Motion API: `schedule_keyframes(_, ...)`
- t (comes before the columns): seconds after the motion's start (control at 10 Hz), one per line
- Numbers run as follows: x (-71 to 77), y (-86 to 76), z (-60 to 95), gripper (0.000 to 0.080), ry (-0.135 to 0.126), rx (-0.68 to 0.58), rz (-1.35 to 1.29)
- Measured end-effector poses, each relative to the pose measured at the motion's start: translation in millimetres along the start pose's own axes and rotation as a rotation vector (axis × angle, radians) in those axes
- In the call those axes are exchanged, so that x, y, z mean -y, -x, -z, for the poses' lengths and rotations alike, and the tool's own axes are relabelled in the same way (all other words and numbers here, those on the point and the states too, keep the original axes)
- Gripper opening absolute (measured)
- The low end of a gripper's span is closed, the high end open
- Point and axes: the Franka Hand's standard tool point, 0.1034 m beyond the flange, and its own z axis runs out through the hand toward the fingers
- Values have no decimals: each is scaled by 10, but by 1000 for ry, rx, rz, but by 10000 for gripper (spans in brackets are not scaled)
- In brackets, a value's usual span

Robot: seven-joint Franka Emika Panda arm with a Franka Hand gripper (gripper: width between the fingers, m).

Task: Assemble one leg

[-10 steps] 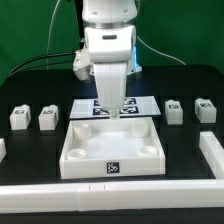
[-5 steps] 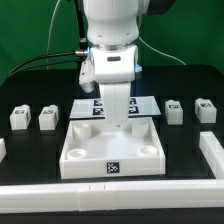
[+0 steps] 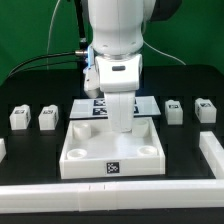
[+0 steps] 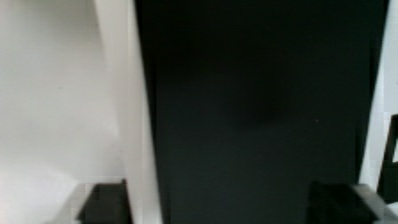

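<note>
Four legs stand on the black table: two on the exterior view's left and two on its right. Each is a small white block with a tag. My gripper hangs low at the back wall of the large white tray-like panel, far from every leg. In the wrist view my gripper shows two dark fingertips set wide apart, with the panel's white wall and black table between them. A white surface fills one side of that view. The gripper is open and empty.
The marker board lies just behind the panel, partly hidden by my arm. White rails run along the table's front and right side. A green backdrop stands behind.
My arm has come down and a little toward the exterior view's right, bringing the gripper to the panel's back wall. The legs and panel have not moved.
</note>
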Motion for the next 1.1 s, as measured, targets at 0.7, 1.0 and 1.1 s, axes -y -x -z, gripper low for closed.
schedule_keyframes(0.7,-13,10,-1,72,6,-1,-4)
schedule_keyframes(1.0,-13,10,-1,72,6,-1,-4)
schedule_keyframes(1.1,-26,-5,3,72,7,0,-3)
